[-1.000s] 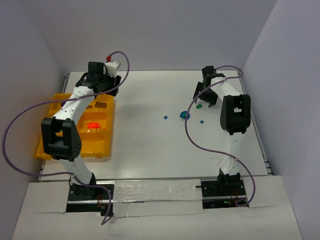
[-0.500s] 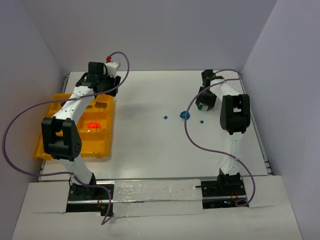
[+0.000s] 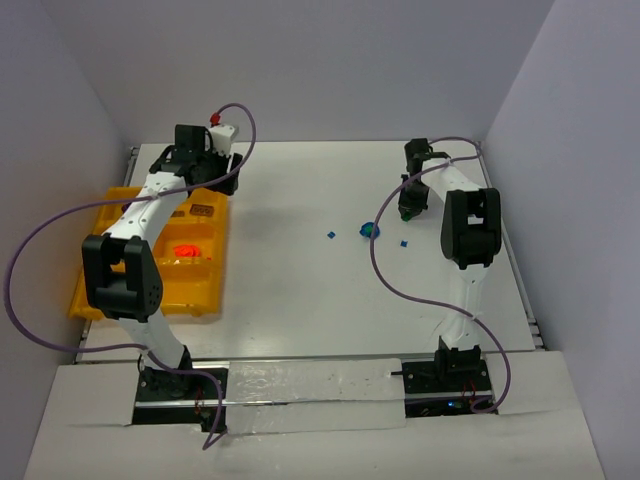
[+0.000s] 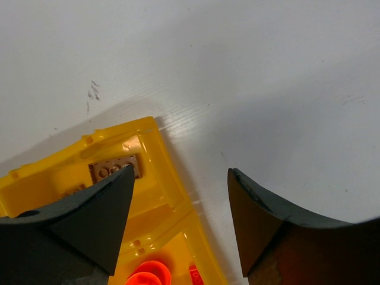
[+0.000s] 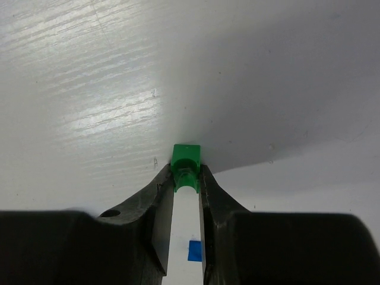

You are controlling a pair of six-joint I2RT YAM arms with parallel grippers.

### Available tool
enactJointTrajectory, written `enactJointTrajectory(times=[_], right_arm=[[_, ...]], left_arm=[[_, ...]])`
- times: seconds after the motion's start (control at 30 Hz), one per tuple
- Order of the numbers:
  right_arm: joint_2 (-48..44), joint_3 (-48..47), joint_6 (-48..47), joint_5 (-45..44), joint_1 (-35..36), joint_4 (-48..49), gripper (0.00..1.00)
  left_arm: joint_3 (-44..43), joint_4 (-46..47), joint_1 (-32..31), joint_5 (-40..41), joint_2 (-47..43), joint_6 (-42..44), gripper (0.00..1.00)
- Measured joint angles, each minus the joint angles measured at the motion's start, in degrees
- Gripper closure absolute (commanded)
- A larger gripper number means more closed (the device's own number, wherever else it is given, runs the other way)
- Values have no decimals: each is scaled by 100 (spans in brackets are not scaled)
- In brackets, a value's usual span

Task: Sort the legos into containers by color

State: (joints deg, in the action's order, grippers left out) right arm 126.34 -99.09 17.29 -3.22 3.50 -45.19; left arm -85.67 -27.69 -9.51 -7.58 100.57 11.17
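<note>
In the right wrist view a small green lego (image 5: 186, 161) is pinched between my fingers at their tips, low on the white table. My right gripper (image 5: 186, 177) is shut on it, at the table's far right (image 3: 408, 207). A tiny blue lego (image 5: 195, 250) lies below the fingers. My left gripper (image 4: 181, 173) stands open and holds nothing, over the far right corner of the yellow-orange tray (image 4: 172, 193). A tan brick (image 4: 114, 169) lies in the tray's corner container and orange-red legos (image 4: 148, 272) in the one nearer to me.
From above, the tray (image 3: 150, 312) sits at the table's left with orange-red legos (image 3: 186, 250) in a middle bin. Loose blue legos lie mid-table: one (image 3: 330, 235), a bigger cluster (image 3: 370, 230), and a third (image 3: 404, 242). Grey walls enclose the table.
My right gripper came down on the green lego and closed on it. My left gripper's jaws opened a little wider over the tray corner.
</note>
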Motion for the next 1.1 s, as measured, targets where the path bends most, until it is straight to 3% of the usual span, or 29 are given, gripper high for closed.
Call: enactJointTrajectory(times=[0.1,0.17,0.37,0.67,1.1], right_arm=[[0,-9,-216,114,-4,13,100],[0,-31,-339,178,-7,18,100],[0,-424,-694,521,-17,81,100],[-18,-1676,-939,1489,97,683,100],[-634,-746,-868,2892,868,2166,100]], left_arm=[[-30,-157,95,-264,20,-128,5],[-69,-267,189,-560,43,-235,1],[-64,-267,480,-1513,25,-611,1],[688,885,937,-2799,-757,-1149,1],[551,1200,1185,-3783,-665,-982,5]])
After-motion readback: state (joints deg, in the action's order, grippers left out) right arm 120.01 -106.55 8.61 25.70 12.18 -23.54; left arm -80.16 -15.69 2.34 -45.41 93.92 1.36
